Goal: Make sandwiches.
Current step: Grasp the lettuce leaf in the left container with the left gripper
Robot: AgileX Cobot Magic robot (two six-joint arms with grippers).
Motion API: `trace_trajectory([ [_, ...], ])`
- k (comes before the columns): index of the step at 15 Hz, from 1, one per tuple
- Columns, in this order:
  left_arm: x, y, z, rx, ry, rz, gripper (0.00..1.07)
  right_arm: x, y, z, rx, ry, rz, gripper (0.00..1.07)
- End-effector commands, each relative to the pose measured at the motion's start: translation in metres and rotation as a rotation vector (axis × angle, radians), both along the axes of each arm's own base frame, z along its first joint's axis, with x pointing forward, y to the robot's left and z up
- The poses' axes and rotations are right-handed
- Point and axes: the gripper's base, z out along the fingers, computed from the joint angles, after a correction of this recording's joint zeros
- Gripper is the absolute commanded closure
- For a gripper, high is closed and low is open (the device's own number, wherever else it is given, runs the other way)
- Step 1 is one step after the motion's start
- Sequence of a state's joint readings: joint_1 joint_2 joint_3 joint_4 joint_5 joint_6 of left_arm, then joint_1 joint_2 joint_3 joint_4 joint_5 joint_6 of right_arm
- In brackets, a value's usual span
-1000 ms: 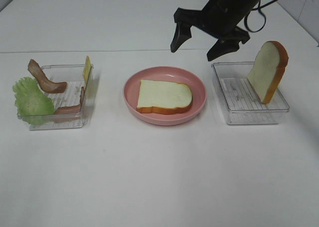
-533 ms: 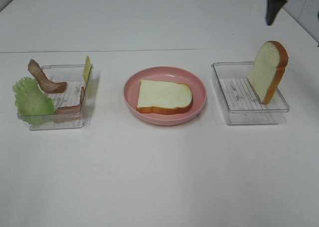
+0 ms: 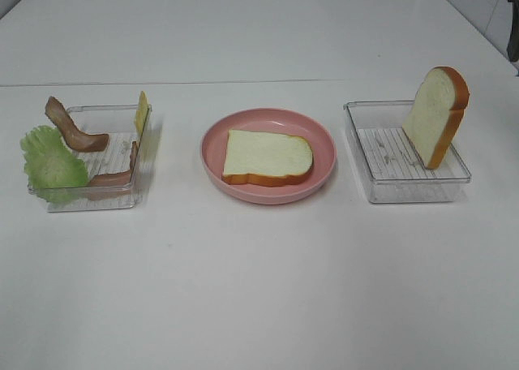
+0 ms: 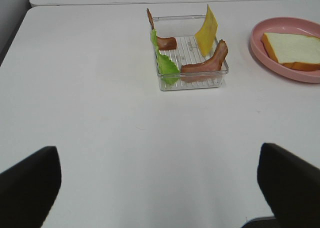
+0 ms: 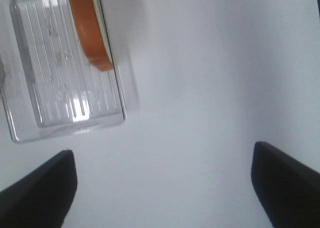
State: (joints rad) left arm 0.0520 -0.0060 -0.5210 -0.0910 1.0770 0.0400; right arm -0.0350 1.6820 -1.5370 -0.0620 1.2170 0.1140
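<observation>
A: What is differing from a second ago?
B: The right arm (image 3: pixel 514 29) is withdrawing. It was hanging over the right tray (image 3: pixel 381 185), beside the plate (image 3: pixel 268 195). Now only a dark sliver is showing, well right of the plate.
A: And the jaws?
B: The right jaws are standing wide, gripping nothing, over bare tabletop (image 3: pixel 259 289) just beside that tray. The left jaws are gaping wide too, empty, well apart from the plate.
A: Where is the food sitting?
B: Nothing is shifting. One slice (image 3: pixel 268 157) is lying flat on the plate. The second slice (image 3: pixel 435 114) is standing on edge in the right tray, at the side farther from the plate. The lettuce (image 3: pixel 50 163) is draping over the outer wall of the left tray (image 3: pixel 122 200), on the plate's other side, with bacon (image 3: pixel 73 131) and cheese (image 3: pixel 142 112) standing inside.
</observation>
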Motion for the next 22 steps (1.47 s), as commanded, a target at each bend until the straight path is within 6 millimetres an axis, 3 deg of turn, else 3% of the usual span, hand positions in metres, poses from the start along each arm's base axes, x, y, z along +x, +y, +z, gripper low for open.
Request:
trace_trajectory([
  [1, -0.003, 0.0, -0.001, 0.004, -0.019, -0.002, 0.06, -0.042, 0.002, -0.001, 0.021, 0.133, 0.008, 0.17],
  [3, -0.003, 0.0, -0.001, 0.004, -0.019, -0.002, 0.06, -0.093, 0.007, 0.006, 0.053, 0.105, 0.027, 0.17],
  [6, -0.003, 0.0, -0.001, 0.004, -0.019, -0.002, 0.06, -0.147, 0.01, 0.012, 0.057, 0.049, 0.031, 0.18],
  [7, -0.003, 0.0, -0.001, 0.004, -0.019, -0.002, 0.06, -0.179, 0.013, 0.012, 0.074, 0.002, 0.033, 0.18],
  [9, -0.003, 0.0, -0.001, 0.004, -0.018, -0.002, 0.06, -0.208, 0.016, 0.009, 0.094, -0.055, 0.037, 0.18],
  [10, -0.002, 0.0, -0.001, 0.004, -0.015, -0.002, 0.06, -0.249, 0.019, 0.005, 0.095, -0.181, 0.046, 0.18],
  [13, -0.002, 0.0, -0.001, 0.004, -0.015, -0.002, 0.06, -0.283, 0.02, -0.004, 0.069, -0.288, 0.108, 0.18],
  [14, -0.002, 0.0, -0.001, 0.004, -0.015, -0.002, 0.06, -0.311, 0.021, -0.015, 0.035, -0.387, 0.174, 0.18],
  [18, -0.002, 0.0, -0.001, 0.003, -0.015, -0.001, 0.06, -0.328, 0.022, -0.038, 0.013, -0.491, 0.194, 0.18],
  [19, -0.002, 0.0, -0.001, 0.003, -0.015, -0.001, 0.06, -0.333, 0.022, -0.055, 0.003, -0.567, 0.192, 0.18],
  [22, -0.002, 0.0, -0.001, 0.003, -0.015, -0.001, 0.06, -0.344, 0.022, -0.062, -0.013, -0.692, 0.193, 0.18],
])
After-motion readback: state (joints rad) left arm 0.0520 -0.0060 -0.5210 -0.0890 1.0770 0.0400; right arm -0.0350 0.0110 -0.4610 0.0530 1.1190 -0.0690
